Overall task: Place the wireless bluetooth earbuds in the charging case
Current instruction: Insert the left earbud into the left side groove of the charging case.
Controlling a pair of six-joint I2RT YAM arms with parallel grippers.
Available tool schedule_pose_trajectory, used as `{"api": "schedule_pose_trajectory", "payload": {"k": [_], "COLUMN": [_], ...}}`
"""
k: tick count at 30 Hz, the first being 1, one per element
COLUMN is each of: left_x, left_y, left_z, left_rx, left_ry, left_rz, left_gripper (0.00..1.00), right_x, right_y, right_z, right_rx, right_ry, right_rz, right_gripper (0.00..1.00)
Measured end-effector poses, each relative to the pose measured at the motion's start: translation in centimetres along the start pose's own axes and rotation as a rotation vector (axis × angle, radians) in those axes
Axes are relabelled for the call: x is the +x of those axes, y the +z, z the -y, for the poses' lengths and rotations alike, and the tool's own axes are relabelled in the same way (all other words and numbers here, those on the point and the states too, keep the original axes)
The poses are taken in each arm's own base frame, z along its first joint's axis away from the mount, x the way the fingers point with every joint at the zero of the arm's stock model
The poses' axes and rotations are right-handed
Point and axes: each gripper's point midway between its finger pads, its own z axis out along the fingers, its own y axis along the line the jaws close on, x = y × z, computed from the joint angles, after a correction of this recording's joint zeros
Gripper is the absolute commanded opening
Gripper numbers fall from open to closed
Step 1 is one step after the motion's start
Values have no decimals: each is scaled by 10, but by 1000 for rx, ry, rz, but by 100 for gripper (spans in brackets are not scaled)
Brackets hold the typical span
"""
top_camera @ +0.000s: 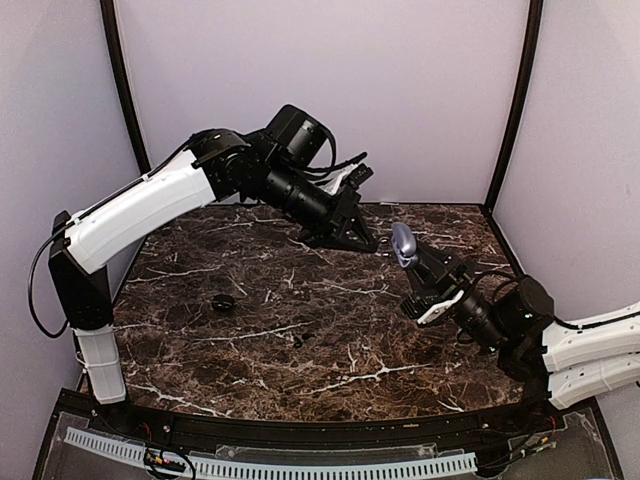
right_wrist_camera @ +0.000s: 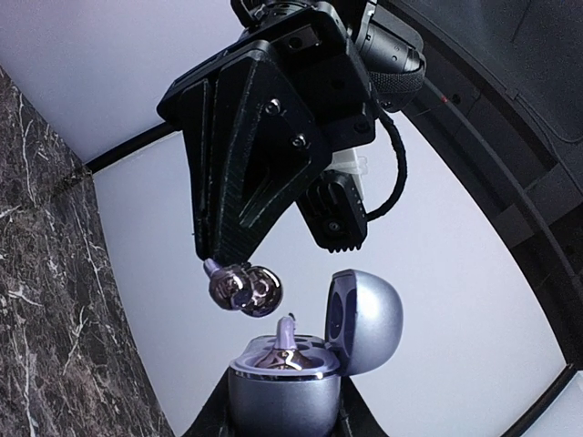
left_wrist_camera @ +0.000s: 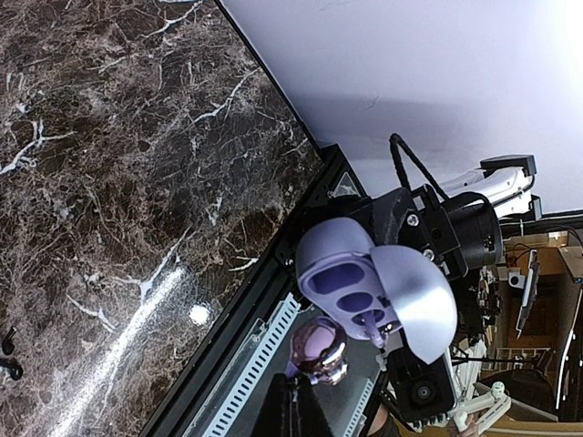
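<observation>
With left fingers [right_wrist_camera: 223,209] clenched on purple earbud [right_wrist_camera: 244,289], hovering at 10 o'clock of open charging case [right_wrist_camera: 282,387] for insertion. Clamping case sideways in right gripper [top_camera: 414,264] as steady target, lid back.

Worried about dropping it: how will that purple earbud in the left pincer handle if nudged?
The earbud looks glossy and rounded, so it is probably slippery and apt to roll. The left pincer seems to pinch just one end, so it may twist. Tiny, likely light.

A robotics lab test cell. Pale panels [top_camera: 320,90] box in a marble-patterned table [top_camera: 300,330]. A slotted cable duct [top_camera: 280,467] lines its front.
</observation>
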Motion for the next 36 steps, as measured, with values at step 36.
{"api": "schedule_pose_trajectory", "payload": {"k": [36], "left_x": [-7], "left_y": [3], "left_z": [-4], "left_rx": [1], "left_ry": [-54], "left_rz": [-14], "left_gripper": [0], "right_x": [-5], "right_y": [0], "right_z": [-12], "right_rx": [-27], "right_ry": [-67], "right_rz": [13], "right_gripper": [0]}}
